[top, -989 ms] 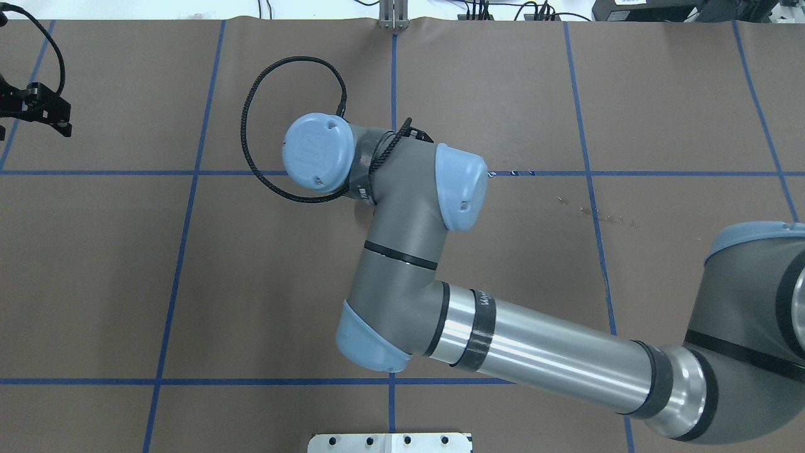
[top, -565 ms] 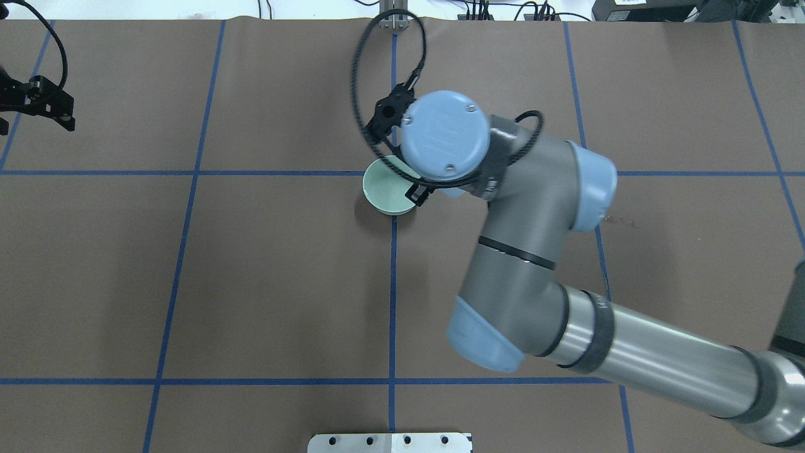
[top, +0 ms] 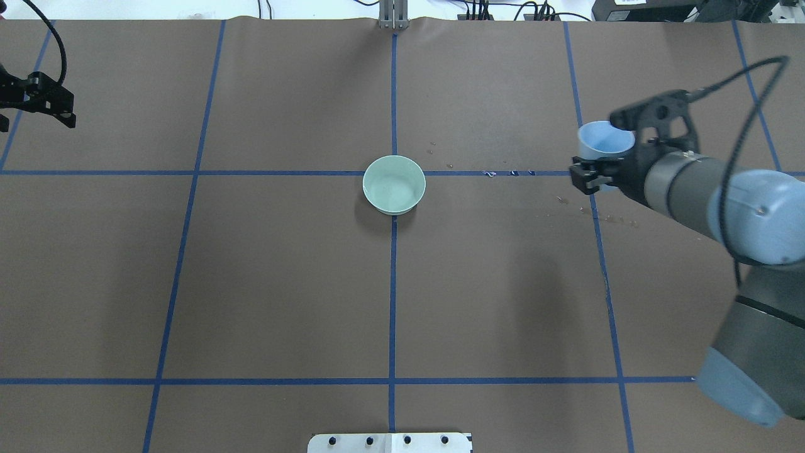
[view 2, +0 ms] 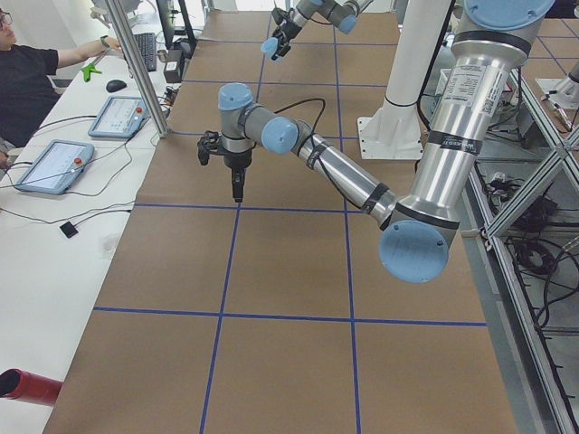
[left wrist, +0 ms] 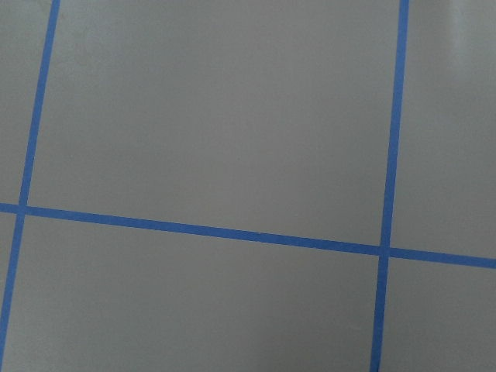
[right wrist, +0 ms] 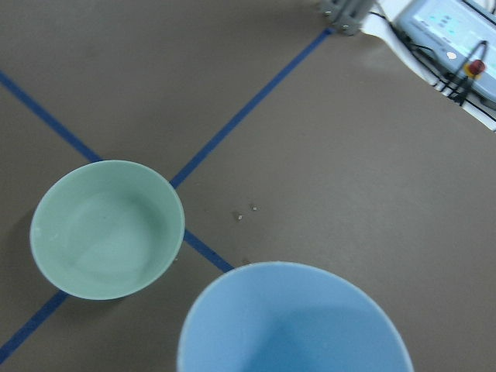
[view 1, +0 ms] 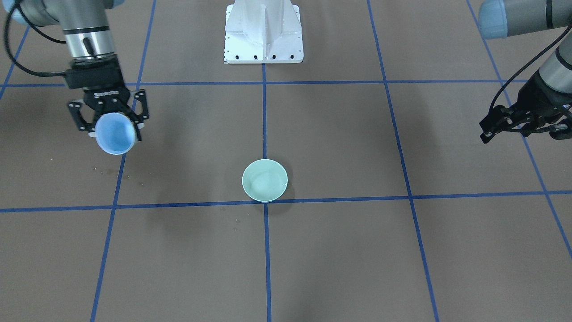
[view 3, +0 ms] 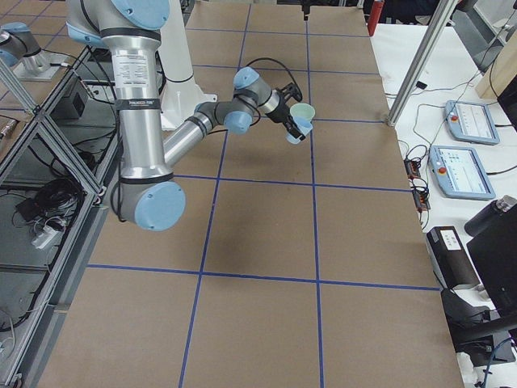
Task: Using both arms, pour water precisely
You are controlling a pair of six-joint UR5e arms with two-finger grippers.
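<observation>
The right gripper (view 1: 112, 124) is gripping a light blue cup (view 1: 115, 133) by its sides, holding it above the table (top: 251, 283), well apart from the mint-green bowl (top: 394, 185) toward the centre. Faint glints of water (right wrist: 108, 244) are showing inside that bowl. The left gripper (view 1: 514, 125) is hanging far off, fingers parted, holding nothing

The worktop (top: 264, 283) is covered in brown paper marked into large squares by blue tape lines (top: 188, 172). A white bolted pedestal (view 1: 263, 31) stands at its near edge. Beside the worktop runs a white side bench (view 2: 63, 226) carrying two tablet-like control pendants (view 2: 118, 116), cables and a seated person (view 2: 23, 81). Aluminium frame posts (view 3: 428, 61) rise at the edges.
</observation>
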